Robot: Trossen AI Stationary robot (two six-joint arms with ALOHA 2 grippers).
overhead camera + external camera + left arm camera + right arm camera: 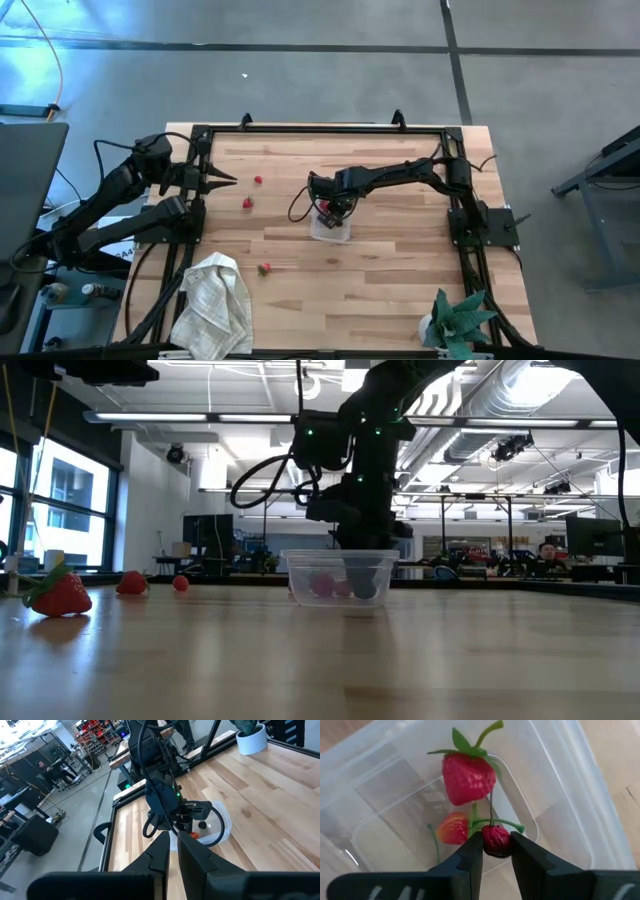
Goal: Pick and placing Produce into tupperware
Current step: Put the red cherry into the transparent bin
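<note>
While the right end effector [496, 851] hangs inside the clear container [580, 785], fingers clamped on a small dark red berry [495, 840], two strawberries [468, 777] already lie on its floor; this piece looks close to release. Farther off, three red pieces remain loose on the worktop [400, 290]: one near the cloth [265, 268], two toward the left end effector [225, 180], which waits shut at the worktop's left edge

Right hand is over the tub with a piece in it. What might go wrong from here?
1. The right hand pinches a dark berry whose thin dark stem sticks out past the fingertips; it may snag on release.
2. The clear tupperware is light and unanchored; a nudge might shift it.
3. Three strawberries still lie loose on the table.
</note>
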